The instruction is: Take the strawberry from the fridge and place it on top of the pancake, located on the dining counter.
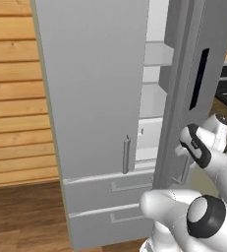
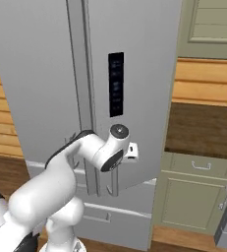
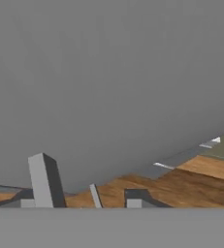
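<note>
The fridge (image 1: 90, 98) is a tall light-grey unit whose left door is closed. Its right door (image 1: 184, 74) stands ajar, and white shelves (image 1: 152, 101) show through the gap. No strawberry shows on the shelves I can see. In the hand view my gripper (image 3: 89, 191) presses close to the grey door face, with its fingertips (image 3: 45, 181) apart. A thin bar (image 3: 95, 196) stands between the tips and touches neither. My wrist (image 2: 116, 150) sits by the right door's handle (image 2: 114, 184). The pancake and the dining counter are out of view.
Two drawers (image 1: 110, 197) sit below the doors. A wall counter (image 2: 203, 128) with green cabinets (image 2: 193, 197) stands right of the fridge. A wood-plank wall (image 1: 12, 98) is on the left, with wooden floor (image 1: 21, 216) below it.
</note>
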